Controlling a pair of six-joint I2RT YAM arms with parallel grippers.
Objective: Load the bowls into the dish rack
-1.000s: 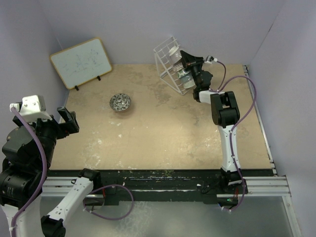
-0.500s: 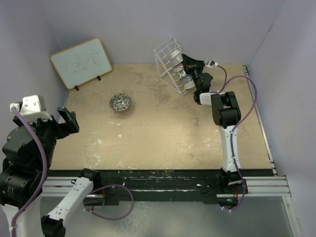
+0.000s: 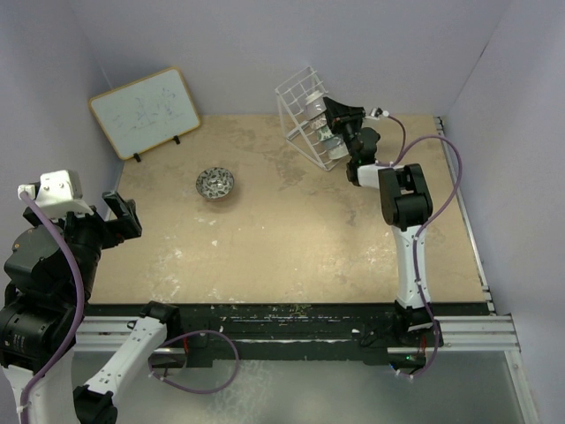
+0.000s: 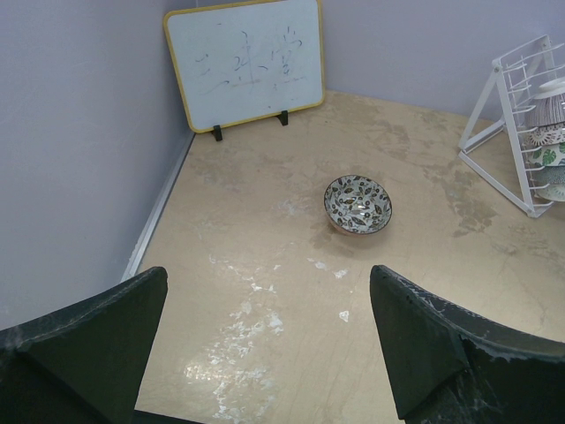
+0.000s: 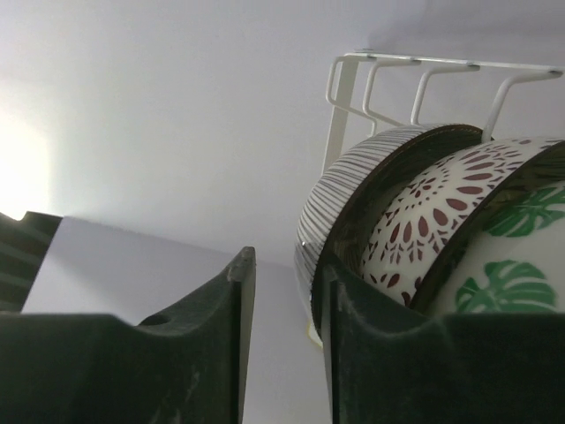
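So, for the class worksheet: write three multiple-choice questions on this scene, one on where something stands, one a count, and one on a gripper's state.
1. Where does the wood-framed whiteboard stand?
A. far-left corner, by the wall
B. inside the rack
C. beside the right arm's base

2. How many small round patterned ceramic bowls lie on the beige table outside the white wire dish rack?
A. none
B. one
C. three

3. How is the left gripper?
A. open, empty
B. shut on a bowl
C. shut on the whiteboard

Answers: 1 A, the top view shows it at far left; 2 B, only one lies loose mid-table; 3 A, its wrist view shows the fingers wide apart with nothing between.
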